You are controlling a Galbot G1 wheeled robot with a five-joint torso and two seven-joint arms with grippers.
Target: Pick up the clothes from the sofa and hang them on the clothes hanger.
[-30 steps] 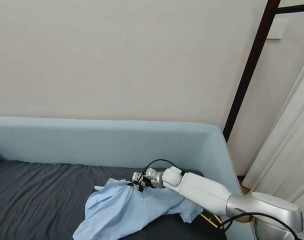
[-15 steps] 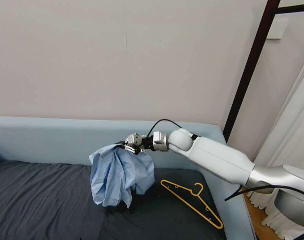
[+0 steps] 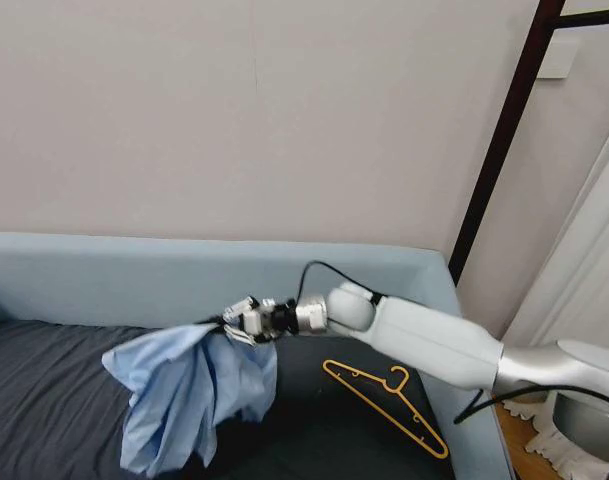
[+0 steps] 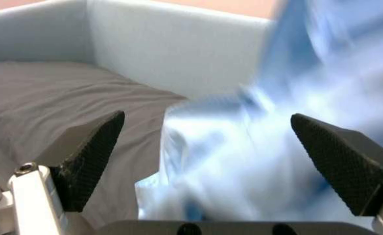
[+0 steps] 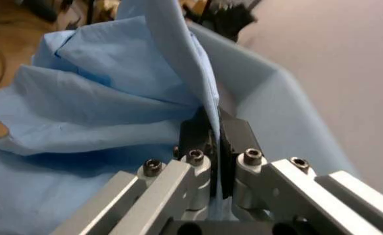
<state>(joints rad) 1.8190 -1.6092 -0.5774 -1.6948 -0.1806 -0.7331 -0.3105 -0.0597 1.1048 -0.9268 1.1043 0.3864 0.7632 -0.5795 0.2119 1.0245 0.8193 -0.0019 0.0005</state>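
Observation:
A light blue shirt (image 3: pixel 189 388) hangs in the air above the dark sofa seat (image 3: pixel 44 400), held at its top by my right gripper (image 3: pixel 239 318), which is shut on the cloth. The right wrist view shows the black pads (image 5: pixel 234 134) pinching a fold of the blue shirt (image 5: pixel 100 98). A yellow clothes hanger (image 3: pixel 384 392) lies flat on the seat, right of the shirt and under my right arm. My left gripper (image 4: pixel 221 161) stands open, its fingers wide apart, facing the blue shirt (image 4: pixel 276 147) close by.
The sofa has a pale blue backrest (image 3: pixel 134 280) and a right armrest (image 3: pixel 439 310). A dark vertical pole (image 3: pixel 499 140) stands by the wall at the right, with a white curtain (image 3: pixel 584 270) beyond it.
My right gripper has lifted the shirt off the seat, uncovering the yellow hanger, then carried it left and a little lower. The shirt now hangs farther left.

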